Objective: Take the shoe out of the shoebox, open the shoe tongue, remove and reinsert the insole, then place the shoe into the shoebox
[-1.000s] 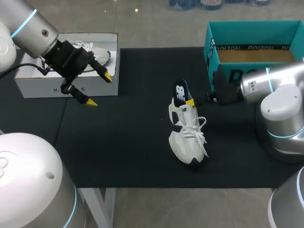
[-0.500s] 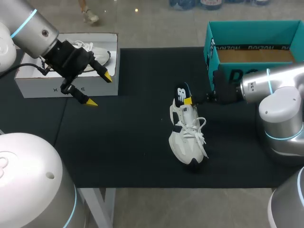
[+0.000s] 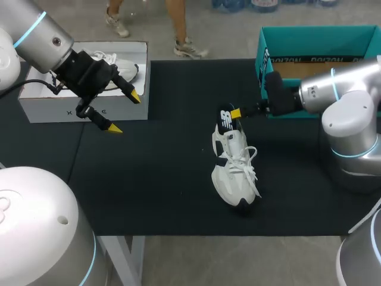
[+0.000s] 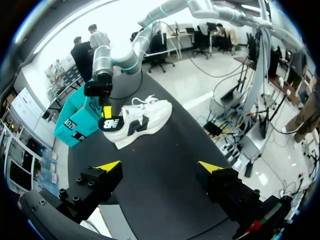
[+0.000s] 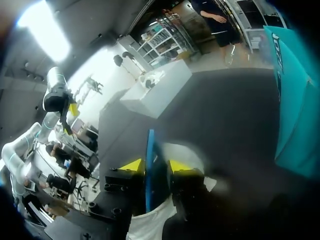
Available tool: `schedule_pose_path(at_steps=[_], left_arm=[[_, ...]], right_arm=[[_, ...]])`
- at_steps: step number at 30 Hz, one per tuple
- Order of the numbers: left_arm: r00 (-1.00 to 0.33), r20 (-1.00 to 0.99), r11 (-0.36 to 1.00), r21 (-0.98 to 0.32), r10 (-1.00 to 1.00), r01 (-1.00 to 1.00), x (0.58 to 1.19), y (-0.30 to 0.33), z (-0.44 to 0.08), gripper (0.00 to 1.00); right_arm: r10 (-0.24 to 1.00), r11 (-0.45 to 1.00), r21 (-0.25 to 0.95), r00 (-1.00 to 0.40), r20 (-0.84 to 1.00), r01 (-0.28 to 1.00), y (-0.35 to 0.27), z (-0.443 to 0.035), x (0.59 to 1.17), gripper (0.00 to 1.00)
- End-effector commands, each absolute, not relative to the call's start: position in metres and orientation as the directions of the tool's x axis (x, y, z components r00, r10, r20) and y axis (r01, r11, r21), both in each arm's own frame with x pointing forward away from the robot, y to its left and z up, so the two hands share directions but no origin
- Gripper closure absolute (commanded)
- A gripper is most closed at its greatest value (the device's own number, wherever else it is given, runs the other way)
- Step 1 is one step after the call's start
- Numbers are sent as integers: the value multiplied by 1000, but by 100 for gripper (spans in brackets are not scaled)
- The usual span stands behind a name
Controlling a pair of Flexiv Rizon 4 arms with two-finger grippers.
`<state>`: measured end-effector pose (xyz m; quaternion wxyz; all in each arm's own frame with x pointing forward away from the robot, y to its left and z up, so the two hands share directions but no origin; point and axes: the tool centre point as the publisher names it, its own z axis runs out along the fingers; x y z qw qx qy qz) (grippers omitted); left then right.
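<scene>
- Tongue (image 3: 225, 119) of shoe (image 3: 233, 170) is pinched by right gripper (image 3: 236, 112), evidently for opening toward two o'clock.
- Left gripper (image 3: 124, 111) is held agape, empty, at shoe's ten o'clock.

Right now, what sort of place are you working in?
Probably a robot test bench set up for shoe handling: a black-covered table, a white sneaker on it, a teal shoebox and a white shoebox along its far side, and my right gripper shut on the sneaker's tongue.
</scene>
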<state>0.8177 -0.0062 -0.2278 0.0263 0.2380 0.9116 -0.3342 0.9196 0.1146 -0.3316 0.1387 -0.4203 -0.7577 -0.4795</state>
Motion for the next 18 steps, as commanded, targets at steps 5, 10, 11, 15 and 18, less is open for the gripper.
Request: schedule_pose_path(at_steps=[5, 10, 11, 15, 18], left_arm=[[-885, -205, 665, -595, 417, 451, 818, -6, -228, 0], [-885, -205, 665, -595, 417, 451, 818, -6, -228, 0], [-885, -205, 665, -595, 417, 451, 818, -6, -228, 0], [-885, -205, 665, -595, 417, 451, 818, -6, -228, 0], [-885, -205, 665, -595, 417, 451, 818, -6, -228, 0]], right_arm=[[507, 189, 600, -600, 619, 778, 116, -337, 918, 100], [506, 191, 584, -589, 630, 789, 115, -346, 905, 100], [505, 190, 579, -585, 634, 793, 115, -347, 902, 100], [503, 190, 562, -571, 648, 805, 115, -357, 888, 100], [502, 185, 553, -562, 658, 813, 115, -364, 881, 100]])
